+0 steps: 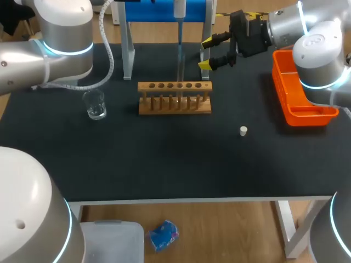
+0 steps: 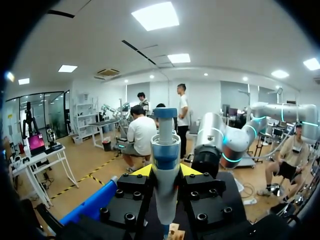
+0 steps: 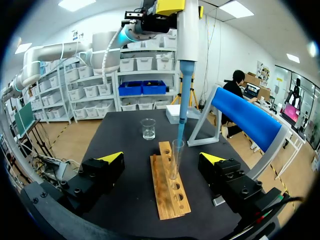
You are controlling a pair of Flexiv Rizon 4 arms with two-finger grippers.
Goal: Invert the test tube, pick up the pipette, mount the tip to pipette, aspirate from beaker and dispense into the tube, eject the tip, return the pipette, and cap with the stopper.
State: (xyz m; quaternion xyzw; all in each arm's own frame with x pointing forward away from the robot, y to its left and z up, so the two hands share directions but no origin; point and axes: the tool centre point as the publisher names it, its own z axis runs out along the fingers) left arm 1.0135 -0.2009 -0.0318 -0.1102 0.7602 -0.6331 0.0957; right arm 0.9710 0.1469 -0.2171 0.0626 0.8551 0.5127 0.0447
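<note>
Glass as thin as the clear test tube (image 3: 176, 160), upright in the wooden rack (image 1: 174, 107) near the tabletop's far edge, may chip if the blue-and-white pipette (image 3: 187, 40) clenched in the left jaws drifts sideways at its mouth; the right jaws hang released.

Left arm (image 1: 49, 55) at upper left of the frame, left gripper (image 2: 165, 172) clamped on the pipette (image 2: 165, 145) from both sides. Right arm (image 1: 312, 44) at upper right, right gripper (image 1: 207, 53) with fingers spread apart.

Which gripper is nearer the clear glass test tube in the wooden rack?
Right. The right gripper sits low and open, the test tube just ahead of it; the left gripper holds the blue-and-white pipette high above it.
</note>
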